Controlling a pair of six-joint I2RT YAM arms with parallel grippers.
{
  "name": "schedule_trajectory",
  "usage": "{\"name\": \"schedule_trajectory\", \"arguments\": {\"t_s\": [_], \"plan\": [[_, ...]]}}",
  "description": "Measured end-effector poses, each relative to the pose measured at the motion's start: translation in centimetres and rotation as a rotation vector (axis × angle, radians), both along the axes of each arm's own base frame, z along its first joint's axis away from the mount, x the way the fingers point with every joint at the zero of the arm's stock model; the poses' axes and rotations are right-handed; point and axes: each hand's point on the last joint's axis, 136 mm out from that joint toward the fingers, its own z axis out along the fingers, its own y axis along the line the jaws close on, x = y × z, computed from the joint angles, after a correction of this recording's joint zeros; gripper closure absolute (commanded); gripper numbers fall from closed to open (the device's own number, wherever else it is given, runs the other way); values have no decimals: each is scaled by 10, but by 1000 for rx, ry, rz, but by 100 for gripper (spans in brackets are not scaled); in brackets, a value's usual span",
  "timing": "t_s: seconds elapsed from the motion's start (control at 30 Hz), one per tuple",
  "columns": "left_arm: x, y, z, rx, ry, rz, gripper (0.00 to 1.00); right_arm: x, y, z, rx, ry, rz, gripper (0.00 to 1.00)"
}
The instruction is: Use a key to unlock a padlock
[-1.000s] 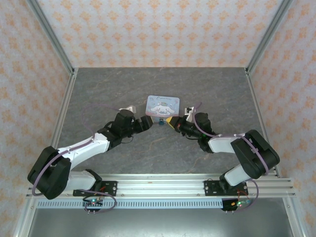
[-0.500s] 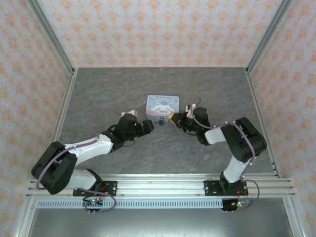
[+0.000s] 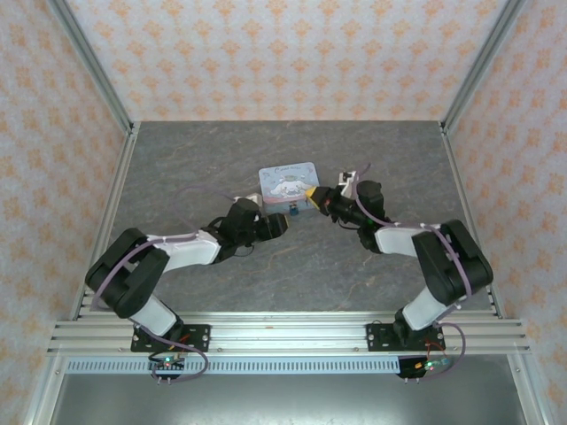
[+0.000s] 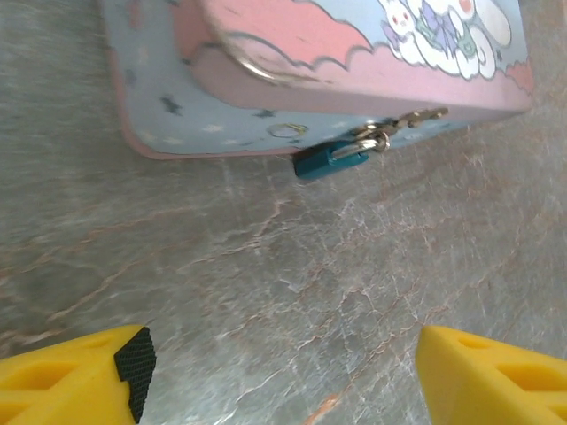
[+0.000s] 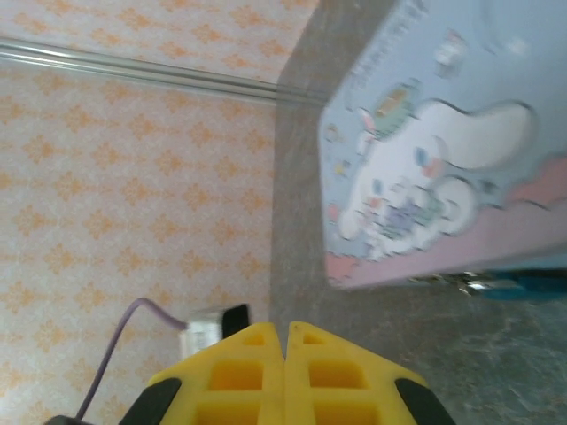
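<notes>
Grey stone worktop [image 3: 372, 150]: left hand [image 4: 279, 354], spread wide, is facing the padlock [image 4: 328, 159] hanging at the front of the tin [image 4: 354, 53], apparently to steady it; right hand [image 5: 285, 341], pinched shut, is hovering at its corner.

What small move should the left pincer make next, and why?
Probably ease the left pincer forward to the padlock: its jaws stand open with nothing between them, and the padlock hangs ahead, untouched, on the front of the tin box.

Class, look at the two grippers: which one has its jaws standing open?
The left gripper: its yellow jaws stand wide apart, facing the padlock, while the right gripper is shut tight.
</notes>
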Motion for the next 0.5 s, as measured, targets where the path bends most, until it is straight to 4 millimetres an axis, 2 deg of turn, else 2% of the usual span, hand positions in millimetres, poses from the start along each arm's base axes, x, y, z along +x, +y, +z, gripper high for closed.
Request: {"name": "schedule_trajectory", "arguments": {"t_s": [0.13, 0.23, 0.37, 0.5], "plan": [[7, -20, 0, -2, -25, -54, 26, 22, 4, 28, -23, -53, -14, 100], [16, -33, 0, 0, -46, -81, 27, 43, 3, 29, -31, -47, -36, 100], [29, -43, -2, 19, -70, -107, 28, 61, 2, 0, -51, 23, -56, 100], [38, -50, -7, 41, -82, -126, 29, 64, 2, -33, -66, 110, -60, 100]]}}
